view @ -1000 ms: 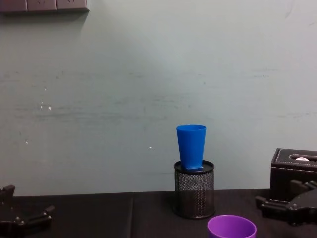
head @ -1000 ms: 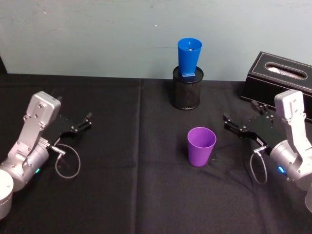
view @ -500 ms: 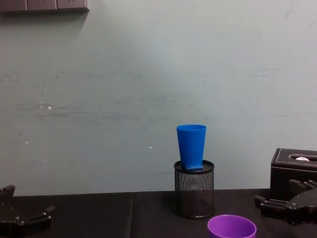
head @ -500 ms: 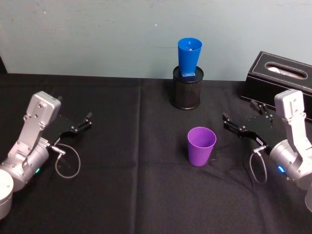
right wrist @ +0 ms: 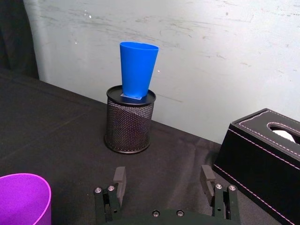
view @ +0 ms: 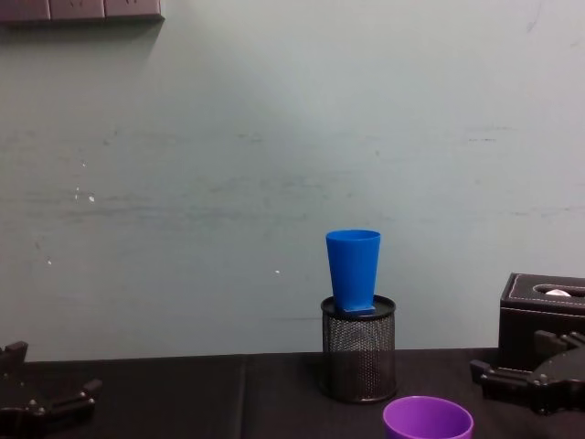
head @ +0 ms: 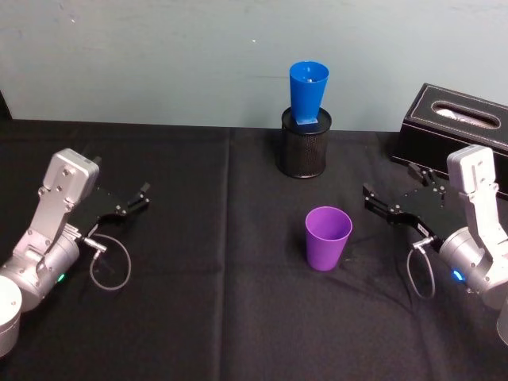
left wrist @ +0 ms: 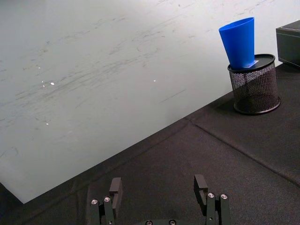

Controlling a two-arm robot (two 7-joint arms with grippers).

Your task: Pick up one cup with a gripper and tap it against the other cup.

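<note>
Just below the middle of the head view, I saw the purple cup (head: 328, 237) standing upright on the black counter (head: 214, 317), mouth up, with nothing touching it. Higher in that frame, near the wall, the blue cup (head: 308, 93) sat upright on top of a black mesh pen holder (head: 304, 144), its narrow base resting on the holder's rim. The two cups were well apart, the blue one farther back and raised.

At the right side of the head view, my right gripper (head: 387, 208) hung just above the counter, beside the purple cup and not touching it; its jaws stood spread apart with nothing between them. In the right wrist view the purple rim showed at the lower left corner, with the pen holder and blue cup beyond the spread fingers (right wrist: 120, 180).

At the left side of the head view, my left gripper (head: 131, 203) sat idle, well apart from both cups, its jaws likewise spread and empty. A black tissue box (head: 452, 125) stood at the upper right, behind the right arm.
</note>
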